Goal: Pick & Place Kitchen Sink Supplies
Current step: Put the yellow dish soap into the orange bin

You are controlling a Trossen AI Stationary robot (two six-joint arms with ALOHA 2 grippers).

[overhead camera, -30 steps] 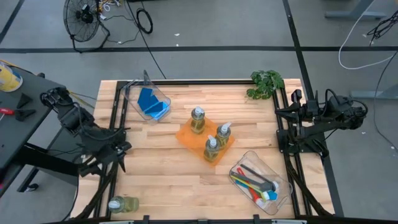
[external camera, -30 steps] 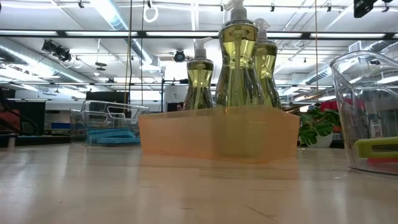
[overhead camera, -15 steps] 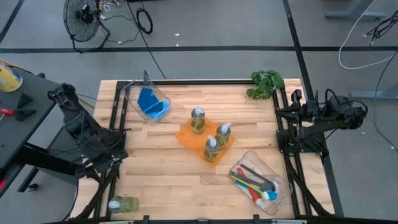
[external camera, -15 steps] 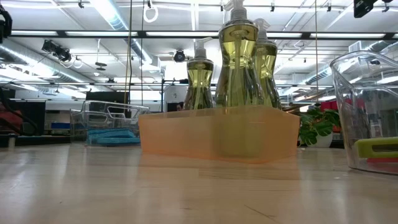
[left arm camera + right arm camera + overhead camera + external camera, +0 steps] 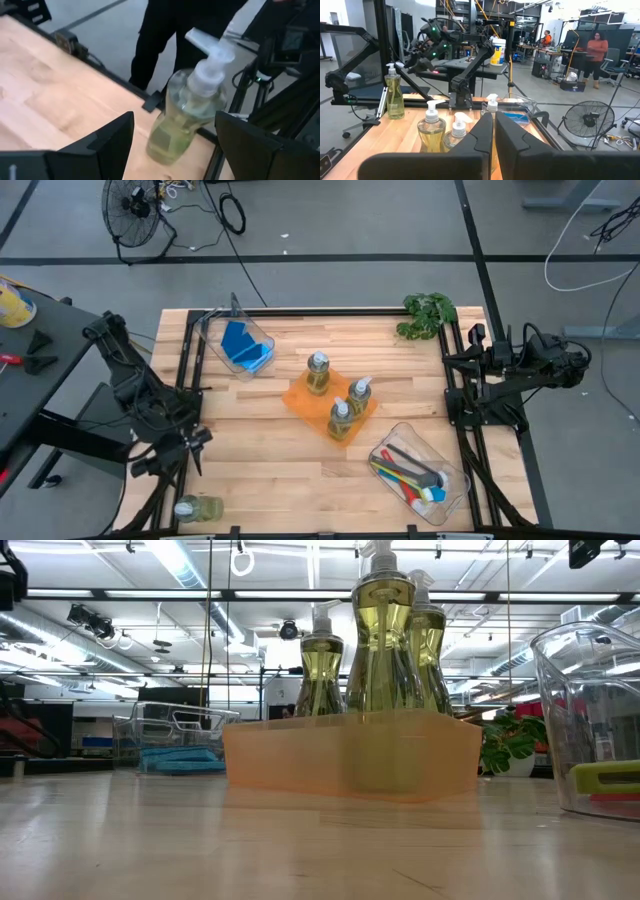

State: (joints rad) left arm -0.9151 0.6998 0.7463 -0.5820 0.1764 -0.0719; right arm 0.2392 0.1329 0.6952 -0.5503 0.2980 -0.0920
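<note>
Nearby, clear pump bottle [image 5: 187, 117] of yellowish soap stands upright.

Wooden table [image 5: 270, 450]: bins [image 5: 418, 470], soap bottles [image 5: 340, 420]

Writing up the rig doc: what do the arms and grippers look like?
Both arms are black, jointed and slim, with loose black cables along the links. Left gripper has two broad, flat, matte black fingers with angular edges. Right gripper has the same dark fingers, angular and stepped. No markings show.
</note>
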